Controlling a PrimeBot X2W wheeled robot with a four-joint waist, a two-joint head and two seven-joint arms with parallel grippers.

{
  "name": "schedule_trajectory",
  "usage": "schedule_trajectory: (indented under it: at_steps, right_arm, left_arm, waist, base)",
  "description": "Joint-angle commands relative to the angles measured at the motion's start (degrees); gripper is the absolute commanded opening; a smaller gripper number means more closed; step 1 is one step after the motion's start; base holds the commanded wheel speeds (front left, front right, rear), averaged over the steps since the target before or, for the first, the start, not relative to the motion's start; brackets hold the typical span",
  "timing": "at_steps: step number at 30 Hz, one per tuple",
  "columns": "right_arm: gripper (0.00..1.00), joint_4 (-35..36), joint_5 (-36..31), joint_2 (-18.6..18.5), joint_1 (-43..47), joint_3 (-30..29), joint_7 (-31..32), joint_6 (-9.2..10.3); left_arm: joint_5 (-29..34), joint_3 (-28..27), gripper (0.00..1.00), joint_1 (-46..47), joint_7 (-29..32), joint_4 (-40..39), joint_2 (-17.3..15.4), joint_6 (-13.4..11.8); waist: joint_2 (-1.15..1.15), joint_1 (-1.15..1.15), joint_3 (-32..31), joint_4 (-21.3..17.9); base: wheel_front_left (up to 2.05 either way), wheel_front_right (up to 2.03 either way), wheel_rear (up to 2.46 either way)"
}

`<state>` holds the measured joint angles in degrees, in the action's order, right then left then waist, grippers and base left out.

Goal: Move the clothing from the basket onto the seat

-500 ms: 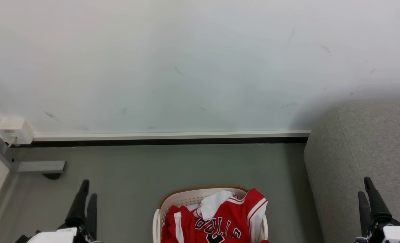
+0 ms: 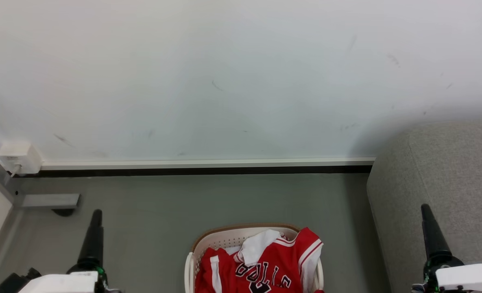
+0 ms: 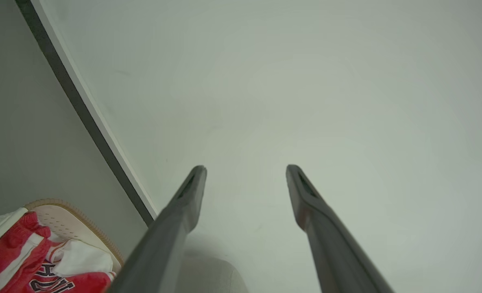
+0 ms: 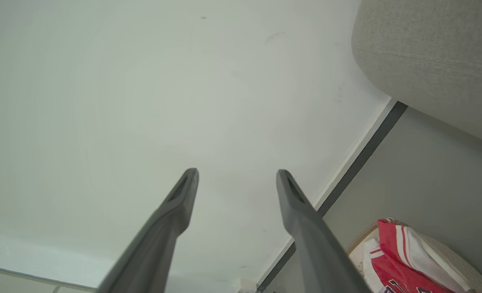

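Red striped jersey (image 2: 283, 260) in perforated basket (image 2: 220, 240)

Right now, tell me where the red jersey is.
The red jersey lies heaped in the basket, bottom centre of the head view, between the left gripper and right gripper, with the grey seat to its right.

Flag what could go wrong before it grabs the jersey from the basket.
The white cloth lies on the jersey; a pinch may lift both.
The jersey drapes over the basket rim, so pulling may drag or tip the basket.
The right gripper, open, sits near the seat and could clip it.
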<state>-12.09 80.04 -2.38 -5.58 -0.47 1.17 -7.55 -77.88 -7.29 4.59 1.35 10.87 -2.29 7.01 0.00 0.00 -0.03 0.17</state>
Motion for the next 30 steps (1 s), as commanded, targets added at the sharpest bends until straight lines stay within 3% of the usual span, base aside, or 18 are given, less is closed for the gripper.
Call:
schedule_trajectory:
  at_steps: [1,17,30]
  right_arm:
    - [1.00,1.33,-2.35,-0.79,-1.34,0.72,-0.48,0.02]
    - [1.00,2.64,-25.26,-1.09,-0.41,5.19,-4.07,0.03]
    - [1.00,0.75,-35.24,-1.49,0.04,8.62,-6.57,0.05]
  left_arm:
    - [2.95,-0.38,1.00,0.41,-0.72,-1.41,-0.38,0.14]
    - [27.22,2.43,1.00,-1.73,-4.32,-4.49,-1.30,-2.14]
    - [37.93,4.82,1.00,-3.07,-6.81,-3.85,-2.80,-5.56]
  waist:
    - [0.00,0.00,-0.03,-0.01]
    - [0.00,0.00,-0.36,0.10]
    - [0.00,0.00,-0.82,0.10]
  base:
    - [0.00,0.00,0.00]
    - [0.00,0.00,0.00]
    - [0.00,0.00,0.00]
